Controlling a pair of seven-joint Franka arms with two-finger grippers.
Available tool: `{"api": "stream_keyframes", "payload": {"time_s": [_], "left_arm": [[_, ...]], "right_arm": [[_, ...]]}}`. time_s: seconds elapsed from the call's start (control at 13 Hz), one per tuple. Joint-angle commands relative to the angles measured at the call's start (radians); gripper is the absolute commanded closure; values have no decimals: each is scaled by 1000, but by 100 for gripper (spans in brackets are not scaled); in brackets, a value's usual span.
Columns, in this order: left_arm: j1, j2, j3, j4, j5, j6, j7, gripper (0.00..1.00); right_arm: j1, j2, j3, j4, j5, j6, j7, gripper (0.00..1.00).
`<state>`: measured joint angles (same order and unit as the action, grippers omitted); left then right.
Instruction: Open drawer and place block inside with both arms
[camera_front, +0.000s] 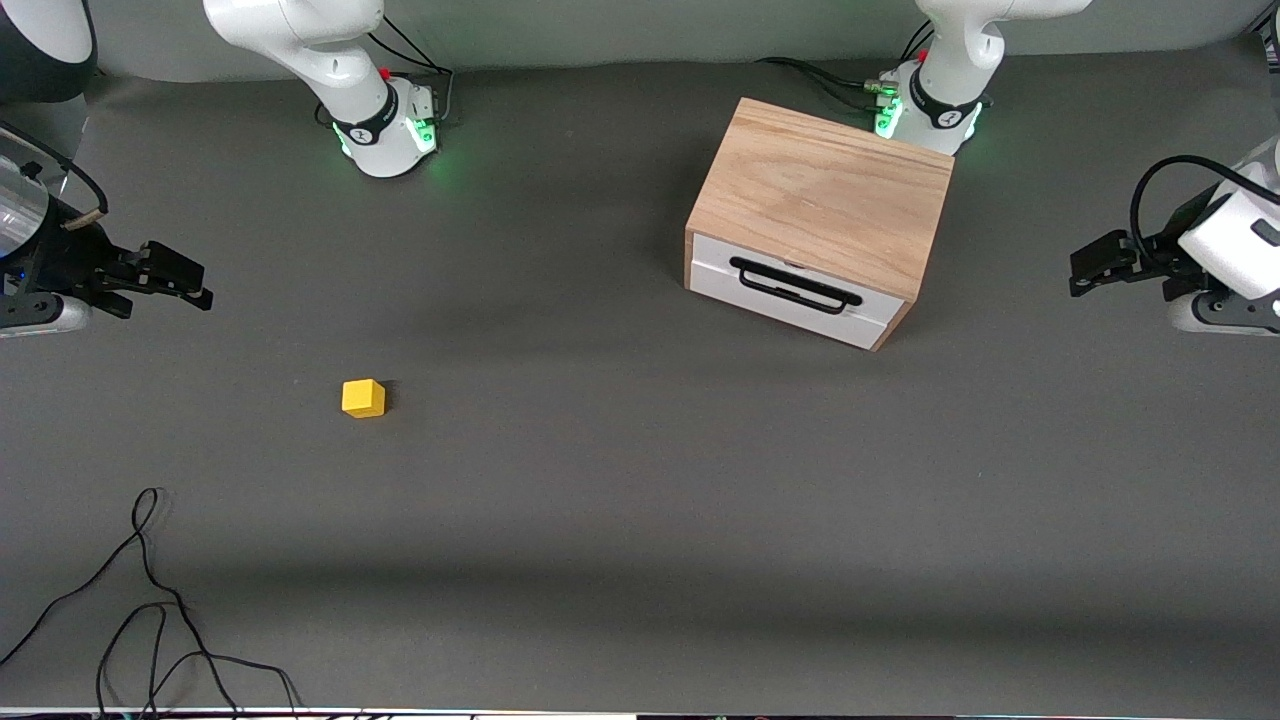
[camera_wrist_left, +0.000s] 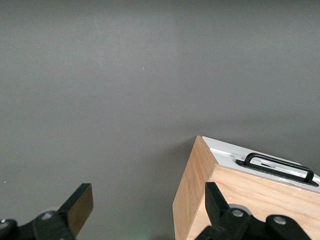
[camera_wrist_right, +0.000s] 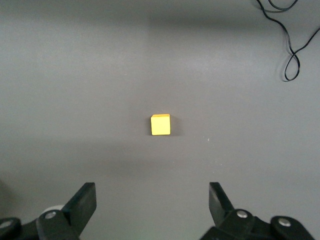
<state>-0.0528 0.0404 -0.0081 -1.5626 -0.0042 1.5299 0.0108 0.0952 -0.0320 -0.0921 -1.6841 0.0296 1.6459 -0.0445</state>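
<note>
The small yellow block lies alone on the grey table toward the right arm's end; the right wrist view shows the block ahead of the fingers. My right gripper hangs open and empty at that end of the table, its fingertips wide apart. The drawer is shut in its oak box, white front and black handle facing the front camera. My left gripper hovers open and empty beside the box at the left arm's end; the box and handle show past its fingers.
A loose black cable trails over the table near the front camera at the right arm's end, also seen as a cable in the right wrist view. The two arm bases stand farthest from the camera, the left one just beside the box.
</note>
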Motion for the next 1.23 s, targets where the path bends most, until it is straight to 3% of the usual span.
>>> {"api": "stream_keyframes", "payload": {"time_s": [0.0,0.69,0.84,1.15], "left_arm": [[1,-2,2,-1,13,9,18,0],[-13,1,-3,-4,12,18,-6,0],[-53,3,-12,-4,9,24,-111,0],[-197,19,-12,-2,-2,39,-510,0]], "right_arm": [[6,12,0,20,13,-8,6,0],[1,20,0,27,15,-9,11,0],[-2,21,-1,20,13,-9,9,0],[-8,17,-4,20,13,-17,11,0]]}}
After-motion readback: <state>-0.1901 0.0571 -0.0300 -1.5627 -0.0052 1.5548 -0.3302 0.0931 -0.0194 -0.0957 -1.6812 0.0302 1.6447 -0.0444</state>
